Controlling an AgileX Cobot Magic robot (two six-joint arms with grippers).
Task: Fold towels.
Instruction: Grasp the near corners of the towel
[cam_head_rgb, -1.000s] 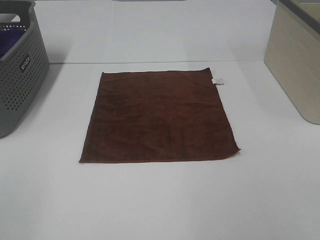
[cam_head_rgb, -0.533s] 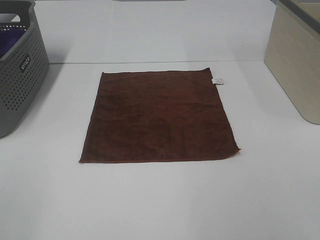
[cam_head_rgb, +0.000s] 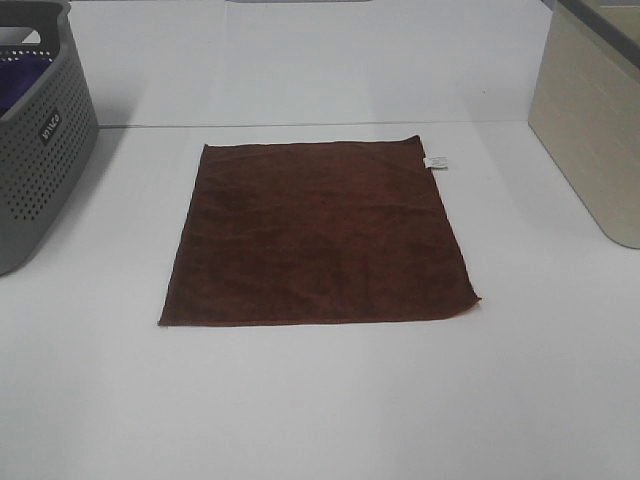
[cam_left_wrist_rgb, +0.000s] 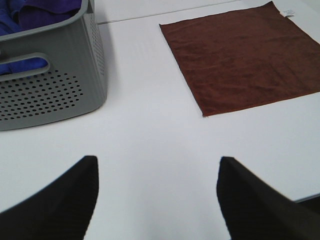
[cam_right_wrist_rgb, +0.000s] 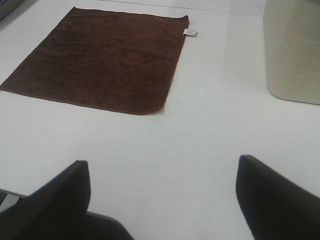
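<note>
Hovering above the surface (cam_head_rgb: 320, 410), left pincer (cam_left_wrist_rgb: 157, 167) and right pincer (cam_right_wrist_rgb: 162, 170) both spread wide, gripping nothing; brown towel (cam_head_rgb: 320, 235) lies flat, unfolded, mid-surface, apart from both; white tag (cam_head_rgb: 436, 162) at its far right corner; grey basket (cam_head_rgb: 40, 160) left, beige bin (cam_head_rgb: 590, 130) right

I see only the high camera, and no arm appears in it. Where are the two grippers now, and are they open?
Observer: The left gripper is open and empty, over bare table, apart from the towel.
Operator: And the right one?
Observer: The right gripper is also open and empty, over bare table, not touching the towel.
Operator: I see purple in the basket. Anything more?
Observer: Yes, blue cloth shows through the basket's handle opening.
</note>
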